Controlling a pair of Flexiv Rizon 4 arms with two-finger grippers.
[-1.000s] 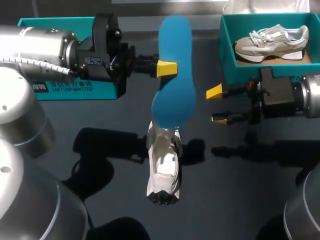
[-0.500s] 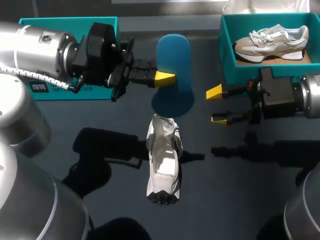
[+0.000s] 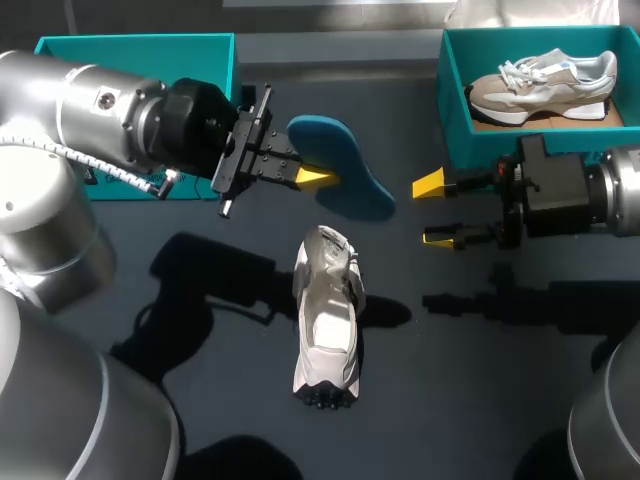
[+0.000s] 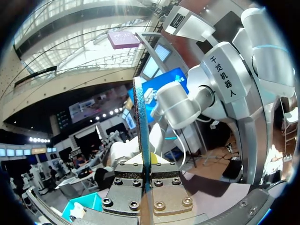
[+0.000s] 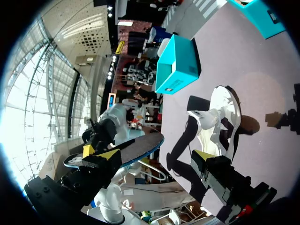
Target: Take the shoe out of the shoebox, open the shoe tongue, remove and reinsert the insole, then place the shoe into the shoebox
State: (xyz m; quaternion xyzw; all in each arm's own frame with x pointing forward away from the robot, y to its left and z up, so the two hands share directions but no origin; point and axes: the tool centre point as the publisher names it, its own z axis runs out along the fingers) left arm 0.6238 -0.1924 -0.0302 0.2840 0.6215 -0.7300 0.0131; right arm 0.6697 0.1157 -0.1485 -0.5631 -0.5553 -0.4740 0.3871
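The left gripper (image 3: 314,178) is clamped on the flat blue foam insole (image 3: 350,175), which sticks out past its yellow tips, held edge-on between them in the left wrist view. Nearer the robot, apart from the insole, the white and grey sneaker (image 3: 326,320) lies on the dark table (image 3: 480,400). The right gripper (image 3: 437,211) hangs with fingers spread, holding nothing, beside a teal cardboard shoebox (image 3: 452,130).

The insole (image 3: 350,160), a second ago standing tall with its near end over the shoe (image 3: 327,315) in the head view, is still held in the air. The left arm (image 3: 110,110) has rolled its wrist, so the insole now slants low, from far left to near right. The left gripper (image 3: 315,178), still clamped on it, has drawn slightly left and nearer.
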